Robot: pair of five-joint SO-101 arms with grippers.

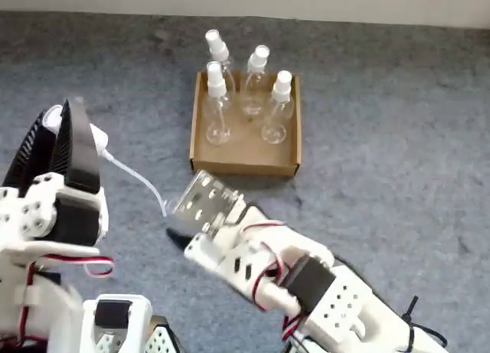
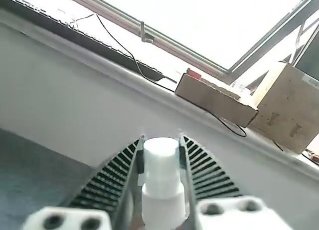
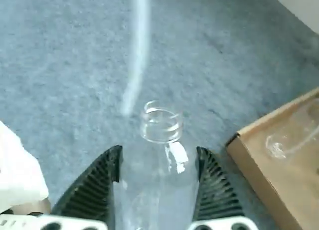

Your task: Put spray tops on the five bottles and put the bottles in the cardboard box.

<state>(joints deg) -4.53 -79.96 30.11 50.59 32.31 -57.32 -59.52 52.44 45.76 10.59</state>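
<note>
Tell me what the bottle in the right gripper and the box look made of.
Bottle: clear and glossy, probably plastic, possibly glass; the grey surface shows through it. Cardboard box: matte brown cardboard, judging by its flat tan walls.

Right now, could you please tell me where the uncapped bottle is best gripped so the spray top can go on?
Grip the uncapped bottle on its round body, below the shoulder, from the sides, as the right gripper does; that leaves its narrow open neck free for the spray top in the left gripper.
</note>
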